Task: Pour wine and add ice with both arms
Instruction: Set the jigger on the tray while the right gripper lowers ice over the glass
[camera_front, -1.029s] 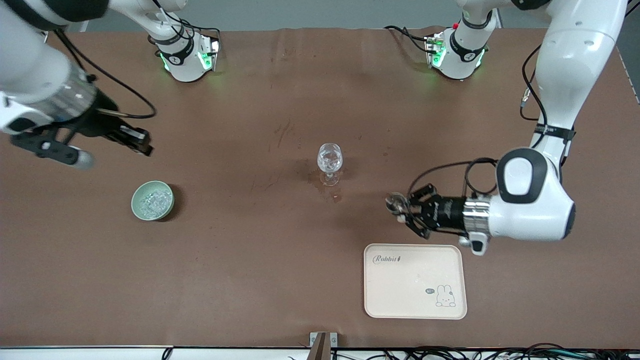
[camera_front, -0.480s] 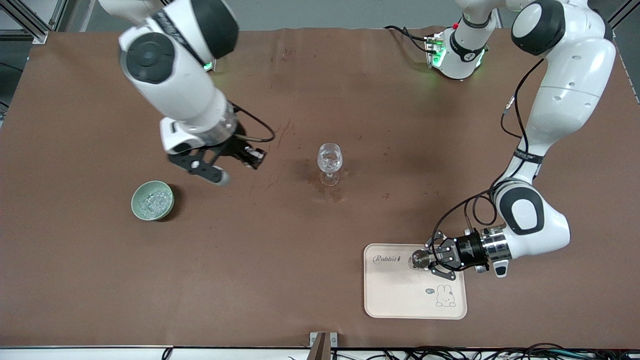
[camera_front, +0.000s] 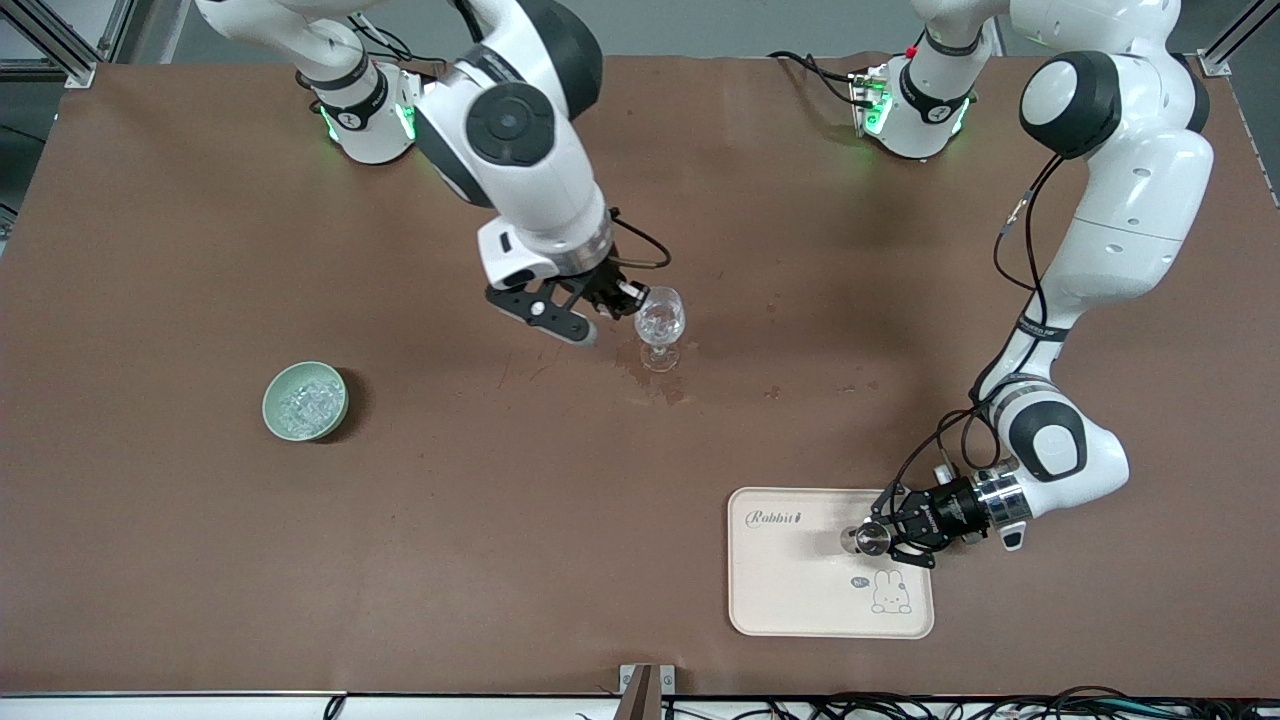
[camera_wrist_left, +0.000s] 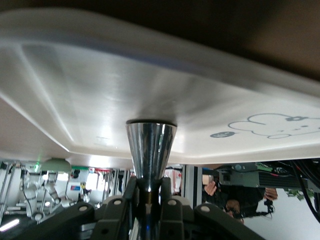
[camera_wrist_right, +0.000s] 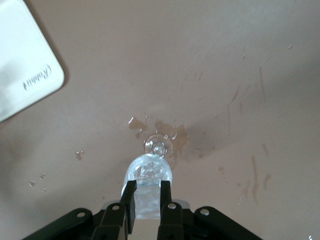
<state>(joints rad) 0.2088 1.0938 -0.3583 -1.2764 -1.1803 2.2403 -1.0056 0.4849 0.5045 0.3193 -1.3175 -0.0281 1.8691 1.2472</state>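
Note:
A clear stemmed glass (camera_front: 660, 322) stands mid-table and holds ice chunks. My right gripper (camera_front: 628, 300) is well above its rim, on the side toward the right arm's end. In the right wrist view the gripper (camera_wrist_right: 148, 189) is shut on a clear ice cube (camera_wrist_right: 148, 202) over the glass (camera_wrist_right: 149, 170). A pale green bowl (camera_front: 275, 385) of ice (camera_front: 306, 402) sits toward the right arm's end. My left gripper (camera_front: 882, 537) is shut on a shiny metal cup (camera_front: 866, 540), which stands upright on the beige tray (camera_front: 790, 590). The left wrist view shows the cup (camera_wrist_left: 150, 147) clamped in that gripper (camera_wrist_left: 150, 189).
A wet brownish spill (camera_front: 662, 388) spreads round the glass foot; it also shows in the right wrist view (camera_wrist_right: 175, 132). Small drops lie between the glass and the tray. The tray sits near the front camera's table edge, and its corner shows in the right wrist view (camera_wrist_right: 25, 75).
My right arm swung from the bowl's end of the table to the glass. My left gripper carried the metal cup from beside the glass down onto the tray.

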